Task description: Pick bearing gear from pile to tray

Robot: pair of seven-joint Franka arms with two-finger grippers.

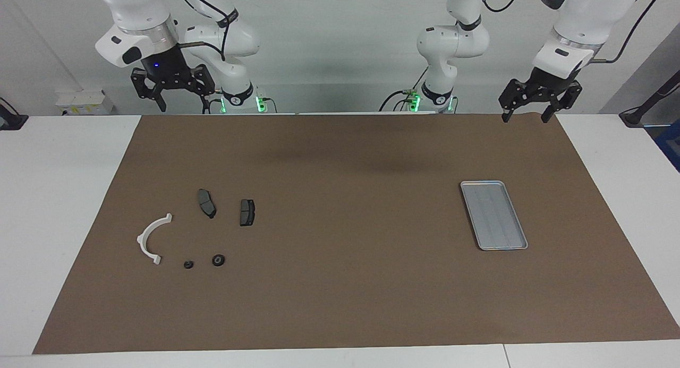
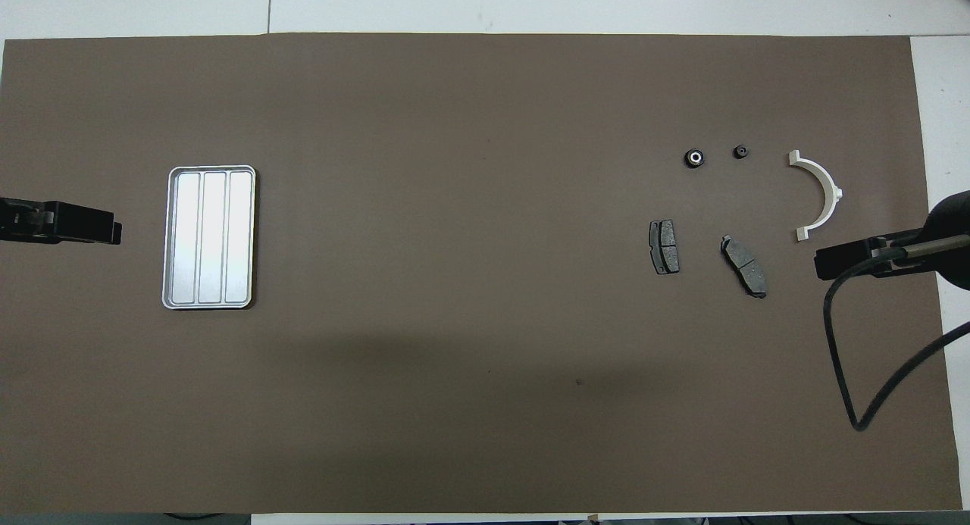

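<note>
The pile lies on the brown mat toward the right arm's end: a white half-ring bracket (image 1: pixel 151 239) (image 2: pixel 820 194), two dark grey brake pads (image 1: pixel 206 203) (image 1: pixel 247 212), and two small black round pieces. The bigger round piece (image 1: pixel 218 259) (image 2: pixel 694 158) has a pale centre; the smaller one (image 1: pixel 188 264) (image 2: pixel 740 151) lies beside it. Which of them is the bearing gear I cannot tell. The silver tray (image 1: pixel 518 235) (image 2: pixel 173 237) lies with nothing in it toward the left arm's end. My right gripper (image 1: pixel 182 105) (image 2: pixel 822 264) and left gripper (image 1: pixel 524 116) (image 2: pixel 114 232) hang open, high over the mat's two ends.
The brown mat (image 1: pixel 340 283) covers most of the white table (image 1: pixel 58 198). A black cable (image 2: pixel 841 343) loops down from the right arm over the mat's corner. Green-lit arm bases (image 1: pixel 239 100) stand at the table's edge by the robots.
</note>
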